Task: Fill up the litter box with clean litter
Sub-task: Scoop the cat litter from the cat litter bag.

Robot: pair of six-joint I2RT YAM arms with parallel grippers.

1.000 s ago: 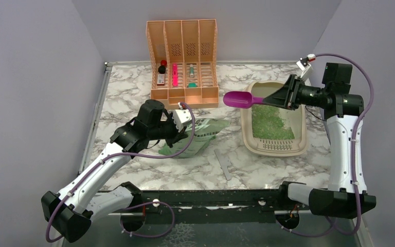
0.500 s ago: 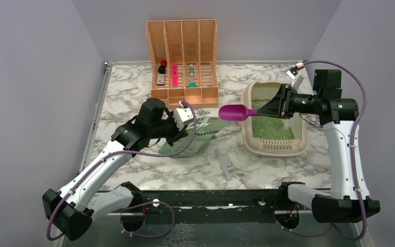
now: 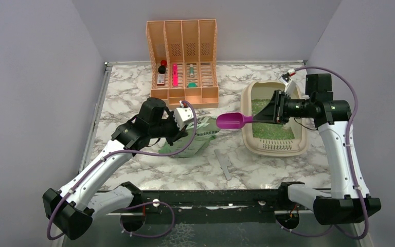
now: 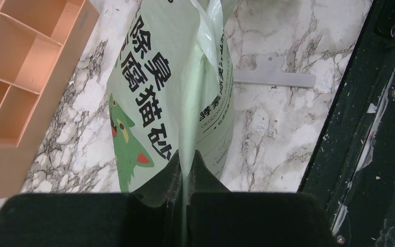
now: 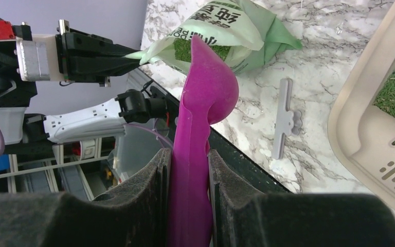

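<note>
Right gripper (image 5: pixel 189 154) clamps a purple scoop (image 3: pixel 230 121); left gripper (image 4: pixel 183 165) pinches the litter bag (image 4: pixel 154 92) by its lip. The scoop should enter low, then travel level to the litter box (image 3: pixel 247 135) by the table's right edge.

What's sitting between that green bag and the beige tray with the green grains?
Top view: the purple scoop hangs in the gap between bag and litter box; the marble table under it holds a grey clip.
</note>
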